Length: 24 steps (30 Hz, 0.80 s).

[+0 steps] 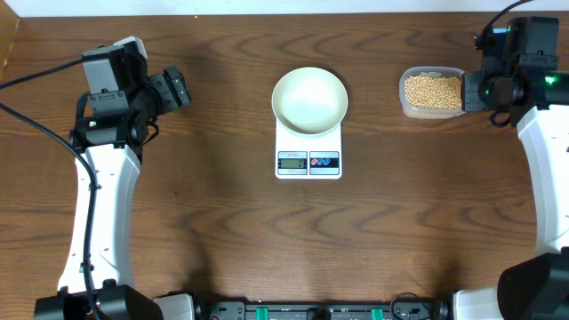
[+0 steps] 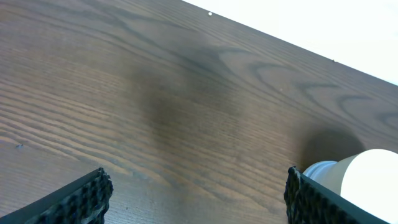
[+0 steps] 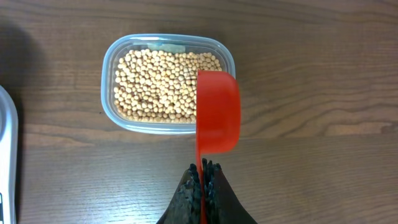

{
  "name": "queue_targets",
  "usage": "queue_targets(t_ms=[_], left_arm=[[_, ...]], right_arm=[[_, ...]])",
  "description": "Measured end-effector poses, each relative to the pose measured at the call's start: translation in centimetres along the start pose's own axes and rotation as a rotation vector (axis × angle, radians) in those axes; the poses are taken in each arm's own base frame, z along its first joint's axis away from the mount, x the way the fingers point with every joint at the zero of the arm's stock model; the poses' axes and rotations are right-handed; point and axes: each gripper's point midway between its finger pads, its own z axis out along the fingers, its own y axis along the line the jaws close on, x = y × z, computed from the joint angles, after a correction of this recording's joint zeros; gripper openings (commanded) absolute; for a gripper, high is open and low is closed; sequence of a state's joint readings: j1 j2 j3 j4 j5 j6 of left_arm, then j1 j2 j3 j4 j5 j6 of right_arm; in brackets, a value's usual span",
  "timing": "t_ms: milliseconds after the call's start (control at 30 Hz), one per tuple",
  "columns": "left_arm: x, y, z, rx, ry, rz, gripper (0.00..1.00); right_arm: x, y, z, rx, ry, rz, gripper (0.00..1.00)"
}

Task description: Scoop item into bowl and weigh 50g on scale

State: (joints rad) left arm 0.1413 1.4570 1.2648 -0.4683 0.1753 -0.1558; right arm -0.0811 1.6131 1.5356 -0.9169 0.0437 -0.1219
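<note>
The white bowl sits on the white scale at the table's middle and looks empty. Pale-tan beans fill a clear plastic tub at the back right. My right gripper is shut on the thin handle of a red scoop. The scoop's cup is turned on edge over the tub's right rim. In the overhead view the right gripper sits just right of the tub. My left gripper is open over bare wood at the far left, holding nothing, with the bowl beyond its right finger.
The scale's edge shows at the left of the right wrist view. Brown wooden tabletop stretches between the left arm and the scale. Cables and the arm bases line the table's front edge.
</note>
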Motion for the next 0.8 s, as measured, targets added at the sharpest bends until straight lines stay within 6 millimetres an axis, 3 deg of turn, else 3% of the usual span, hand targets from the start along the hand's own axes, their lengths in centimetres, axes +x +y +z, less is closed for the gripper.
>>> queue_targets(t_ms=[800], left_arm=[[0.00,0.00,0.00,0.000,0.000,0.000,0.90]], right_arm=[[0.07,-0.80,-0.03,0.046,0.006,-0.053,0.01]])
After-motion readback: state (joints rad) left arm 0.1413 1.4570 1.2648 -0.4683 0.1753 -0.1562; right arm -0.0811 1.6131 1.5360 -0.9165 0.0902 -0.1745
